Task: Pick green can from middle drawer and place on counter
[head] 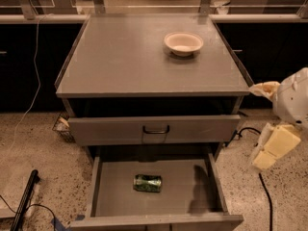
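The green can (147, 183) lies on its side on the flat floor of the open middle drawer (111, 191), near its centre. The counter (125, 61) is the grey cabinet top above. My gripper (264, 160), pale yellow under a white wrist, hangs at the right edge of the view, beside the cabinet's right side and to the right of the open drawer. It is well apart from the can and holds nothing that I can see.
A white bowl (183, 43) stands on the counter at the back right. A shut drawer with a dark bar handle (156, 129) sits above the open one. A black cable (264, 196) runs over the speckled floor at the right; a dark bar (24, 198) lies at the left.
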`<state>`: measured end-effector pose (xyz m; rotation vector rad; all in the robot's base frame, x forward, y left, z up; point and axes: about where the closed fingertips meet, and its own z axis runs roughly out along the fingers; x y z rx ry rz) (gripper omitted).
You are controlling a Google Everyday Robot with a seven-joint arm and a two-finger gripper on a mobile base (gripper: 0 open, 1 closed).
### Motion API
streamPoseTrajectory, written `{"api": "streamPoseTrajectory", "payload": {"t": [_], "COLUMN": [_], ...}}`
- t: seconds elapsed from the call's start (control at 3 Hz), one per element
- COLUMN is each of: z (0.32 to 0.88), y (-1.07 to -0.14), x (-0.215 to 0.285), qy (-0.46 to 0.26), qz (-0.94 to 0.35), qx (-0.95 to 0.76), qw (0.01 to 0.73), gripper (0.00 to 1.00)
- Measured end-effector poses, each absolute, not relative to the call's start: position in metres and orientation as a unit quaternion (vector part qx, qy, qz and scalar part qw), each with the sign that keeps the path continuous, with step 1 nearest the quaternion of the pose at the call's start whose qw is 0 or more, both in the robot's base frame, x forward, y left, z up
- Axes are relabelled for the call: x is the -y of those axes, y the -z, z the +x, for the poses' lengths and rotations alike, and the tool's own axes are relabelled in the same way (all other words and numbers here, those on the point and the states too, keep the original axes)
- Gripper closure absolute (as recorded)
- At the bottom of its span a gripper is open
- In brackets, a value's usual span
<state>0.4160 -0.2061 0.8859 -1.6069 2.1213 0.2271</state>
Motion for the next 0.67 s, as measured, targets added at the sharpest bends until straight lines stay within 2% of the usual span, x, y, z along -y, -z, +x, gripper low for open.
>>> {"api": "streamPoseTrajectory", "payload": {"t": [0.67], "z": [0.416], "y": [-0.802], "x": [0.194], "qy": [-0.136], "qz": [-0.601], "qx": [-0.747], "qw": [0.250], "gripper": [0.00]}}
